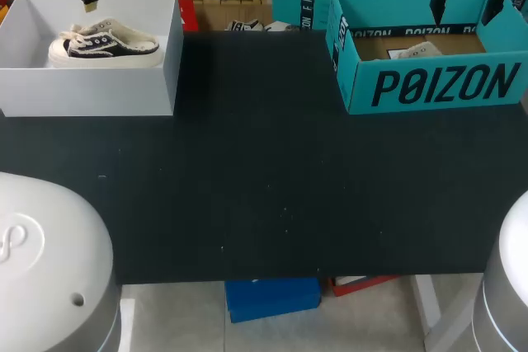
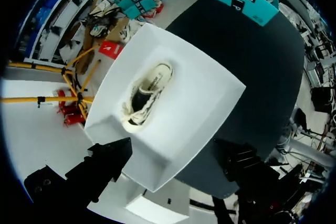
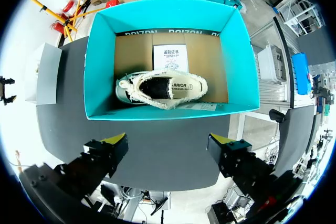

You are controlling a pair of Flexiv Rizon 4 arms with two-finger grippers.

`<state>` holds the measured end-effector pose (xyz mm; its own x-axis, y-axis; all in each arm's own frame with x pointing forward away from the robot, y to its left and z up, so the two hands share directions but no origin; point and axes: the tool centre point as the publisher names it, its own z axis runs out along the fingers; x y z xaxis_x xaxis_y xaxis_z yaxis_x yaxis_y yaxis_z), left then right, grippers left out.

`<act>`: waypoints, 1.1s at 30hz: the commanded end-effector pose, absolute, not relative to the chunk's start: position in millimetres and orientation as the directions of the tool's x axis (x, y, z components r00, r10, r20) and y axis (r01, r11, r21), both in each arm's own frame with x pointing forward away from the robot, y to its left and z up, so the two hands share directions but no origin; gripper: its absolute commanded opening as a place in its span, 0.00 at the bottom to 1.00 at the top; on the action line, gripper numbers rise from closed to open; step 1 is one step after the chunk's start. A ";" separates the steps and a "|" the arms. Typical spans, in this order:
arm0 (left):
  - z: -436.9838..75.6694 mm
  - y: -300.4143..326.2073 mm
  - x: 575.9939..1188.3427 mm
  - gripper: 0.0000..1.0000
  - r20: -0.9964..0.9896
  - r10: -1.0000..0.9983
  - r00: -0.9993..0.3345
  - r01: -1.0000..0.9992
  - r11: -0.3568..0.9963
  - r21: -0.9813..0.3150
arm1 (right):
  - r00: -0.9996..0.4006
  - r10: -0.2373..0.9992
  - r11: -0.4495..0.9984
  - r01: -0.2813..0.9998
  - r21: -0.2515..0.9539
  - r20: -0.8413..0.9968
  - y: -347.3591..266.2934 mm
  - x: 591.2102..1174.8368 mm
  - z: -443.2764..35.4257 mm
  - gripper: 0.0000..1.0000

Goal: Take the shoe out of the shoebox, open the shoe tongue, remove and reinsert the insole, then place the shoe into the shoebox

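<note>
Left gripper [image 2: 173, 150] hangs over the open white cardboard box [image 1: 91, 92], far left; fingers apart, empty. Cream-and-black canvas shoe [image 1: 103, 44] lies inside. Right gripper [image 3: 168, 142], also spread and empty, hangs over the teal cardboard shoebox [image 3: 168, 22], far right, holding a second cream shoe [image 3: 163, 87]. Risks: a finger catching a box wall; pinching laces only, so the shoe slips.

You have two open boxes standing well apart along the far edge of the surface [image 1: 264, 187]: a white shoebox [image 1: 91, 95] at left, a teal shoebox [image 1: 437, 86] at right. Each holds a cream, frayed-edged, dark-topped shoe resting sole down: the left shoe [image 1: 103, 44] and the right shoe [image 3: 163, 88].
</note>
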<state>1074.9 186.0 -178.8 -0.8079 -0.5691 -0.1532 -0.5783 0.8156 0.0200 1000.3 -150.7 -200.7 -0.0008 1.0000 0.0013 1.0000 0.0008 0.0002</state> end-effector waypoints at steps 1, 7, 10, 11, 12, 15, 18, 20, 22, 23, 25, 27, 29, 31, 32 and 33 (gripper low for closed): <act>-184.5 190.5 1086.7 1.00 -0.103 -0.081 -0.991 -0.089 0.993 0.073 | 0.000 1.000 0.000 1.000 0.000 0.000 -150.4 1000.3 -200.2 1.00; -184.5 190.5 1086.7 1.00 -0.103 -0.081 -0.991 -0.089 0.993 0.073 | 0.000 1.000 0.000 1.000 0.000 0.000 -150.4 1000.3 -200.2 1.00; -184.5 190.5 1086.7 1.00 -0.103 -0.081 -0.991 -0.089 0.993 0.073 | 0.000 1.000 0.000 1.000 0.000 0.000 -150.4 1000.3 -200.2 1.00; -184.5 190.5 1086.7 1.00 -0.103 -0.081 -0.991 -0.089 0.993 0.073 | 0.000 1.000 0.000 1.000 0.000 0.000 -150.4 1000.3 -200.2 1.00; -193.0 186.9 1082.9 1.00 -0.078 -0.091 -0.993 -0.097 0.992 0.075 | 0.000 1.000 0.000 1.000 0.000 0.000 -150.4 1000.3 -200.2 1.00; -201.3 187.2 1087.3 1.00 -0.086 -0.081 -0.993 -0.090 0.990 0.106 | 0.000 1.000 0.000 1.000 0.000 0.000 -150.4 1000.3 -200.2 1.00; -205.6 193.6 1097.8 1.00 -0.088 -0.061 -0.994 -0.071 0.991 0.110 | 0.000 1.000 0.000 1.000 0.000 0.000 -150.4 1000.3 -200.2 1.00; -210.9 196.6 1104.5 1.00 -0.094 -0.042 -0.995 -0.052 0.993 0.110 | 0.000 1.000 0.000 1.000 0.000 0.000 -150.4 1000.3 -200.2 1.00; -217.1 199.2 1110.7 1.00 -0.093 -0.043 -0.995 -0.053 0.993 0.103 | 0.000 1.000 0.000 1.000 0.000 0.000 -150.4 1000.3 -200.2 1.00; -220.2 200.1 1113.5 1.00 -0.095 -0.045 -0.994 -0.054 0.994 0.095 | 0.000 1.000 0.000 1.000 0.000 0.000 -150.4 1000.3 -200.2 1.00; -226.6 202.1 1118.8 1.00 -0.092 -0.050 -0.994 -0.058 0.995 0.082 | 0.000 1.000 0.000 1.000 0.000 0.000 -150.4 1000.3 -200.2 1.00; -233.1 203.1 1122.4 1.00 -0.101 -0.044 -0.994 -0.051 0.996 0.073 | 0.000 1.000 0.000 1.000 0.000 0.000 -150.4 1000.3 -200.2 1.00; -242.1 206.1 1126.4 1.00 -0.095 -0.048 -0.994 -0.055 0.996 0.066 | 0.000 1.000 0.000 1.000 0.000 0.000 -150.4 1000.3 -200.2 1.00; -250.7 208.6 1129.4 1.00 -0.096 -0.051 -0.994 -0.057 0.996 0.067 | 0.000 1.000 0.000 1.000 0.000 0.000 -150.4 1000.3 -200.2 1.00; -255.4 209.8 1130.7 1.00 -0.087 -0.057 -0.995 -0.063 0.996 0.067 | 0.000 1.000 0.000 1.000 0.000 0.000 -150.4 1000.3 -200.2 1.00; -261.0 210.9 1131.8 1.00 -0.085 -0.055 -0.995 -0.061 0.996 0.070 | 0.000 1.000 0.000 1.000 0.000 0.000 -150.4 1000.3 -200.2 1.00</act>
